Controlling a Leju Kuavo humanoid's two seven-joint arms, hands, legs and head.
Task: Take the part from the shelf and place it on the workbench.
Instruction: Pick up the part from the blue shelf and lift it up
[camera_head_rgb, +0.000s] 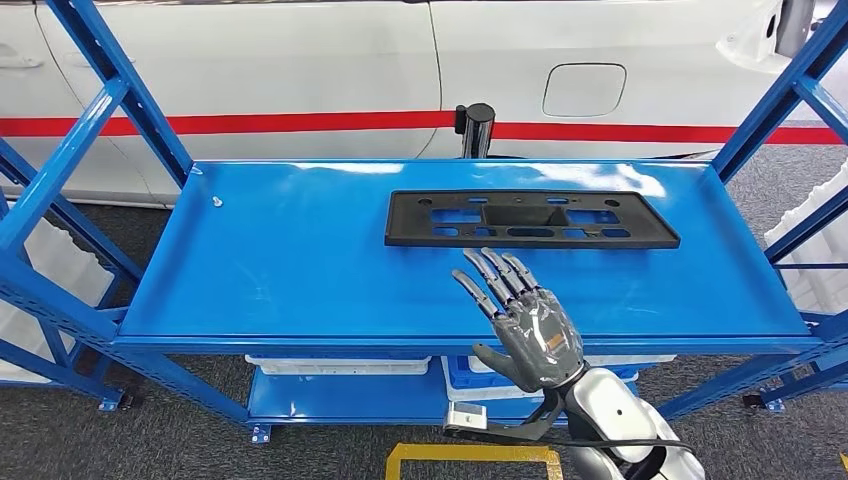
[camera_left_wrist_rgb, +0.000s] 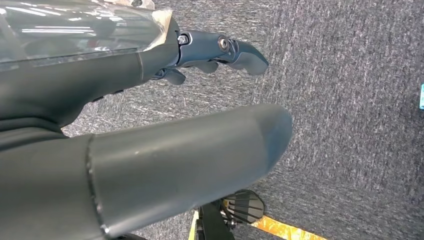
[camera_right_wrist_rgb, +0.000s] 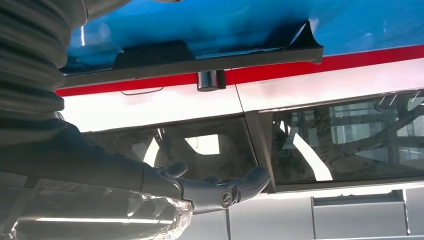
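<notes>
From the head view we see the part (camera_head_rgb: 531, 219), a flat black rectangular frame with cut-outs, lying on the top deck of the blue shelf (camera_head_rgb: 300, 270), toward the back and right of centre. Our right hand (camera_head_rgb: 525, 325) is raised over the front of that deck, palm facing away from us, fingers stretched out and slightly apart, holding nothing; its fingertips point at the part's near edge but stay apart from it. Behind the shelf stands a white car body (camera_head_rgb: 300, 60) with a red barrier belt in front of it, and a white bin (camera_head_rgb: 337, 365) sits on the lower level. In the left wrist view our left hand (camera_left_wrist_rgb: 165, 135) hangs over grey carpet (camera_left_wrist_rgb: 350, 100), the thick thumb and darker fingers extended and empty, with a yellow floor line (camera_left_wrist_rgb: 280, 229) beyond. In the right wrist view we look along the right hand's fingers (camera_right_wrist_rgb: 235, 187), which are straight and grasp nothing, while the part (camera_right_wrist_rgb: 200, 57) shows edge-on against the blue deck, the car's window (camera_right_wrist_rgb: 345, 135) behind.
</notes>
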